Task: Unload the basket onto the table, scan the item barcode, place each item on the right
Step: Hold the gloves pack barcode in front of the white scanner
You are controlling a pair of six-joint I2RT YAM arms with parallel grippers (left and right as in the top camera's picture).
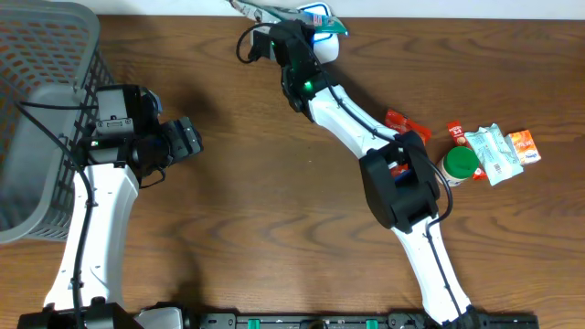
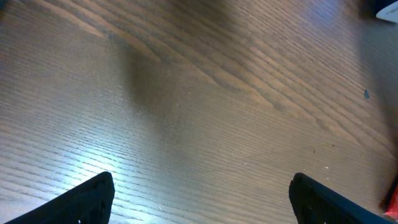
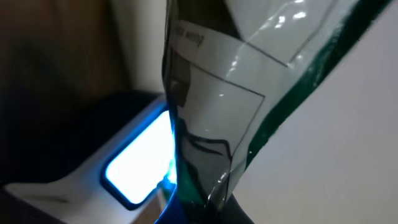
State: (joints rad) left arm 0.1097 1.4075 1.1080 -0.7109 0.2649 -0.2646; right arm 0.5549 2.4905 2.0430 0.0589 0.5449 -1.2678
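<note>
Scan step: right fingers [image 1: 267, 35] clamped on grey-white green-edged plastic packet [image 3: 211, 112], held at blue-lit white scanner [image 3: 140, 165], table [image 1: 274, 228] far edge. Left fingers [image 2: 93, 199] apart, idle. Next, likely: angle barcode toward window.

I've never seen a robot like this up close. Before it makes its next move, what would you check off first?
1. Grip: the right gripper is shut on the green-edged packet. Ok.
2. Reader on: the scanner window glows blue. Ok.
3. Placement: the green-edged packet hangs right beside the scanner window in the right wrist view. Ok.
4. Barcode facing the window: only a printed label shows, and no bars can be made out. Cannot tell.
5. Other arm out of the way: the left gripper is open, holds nothing, and sits over the table, far from the scanner. Ok.
</note>
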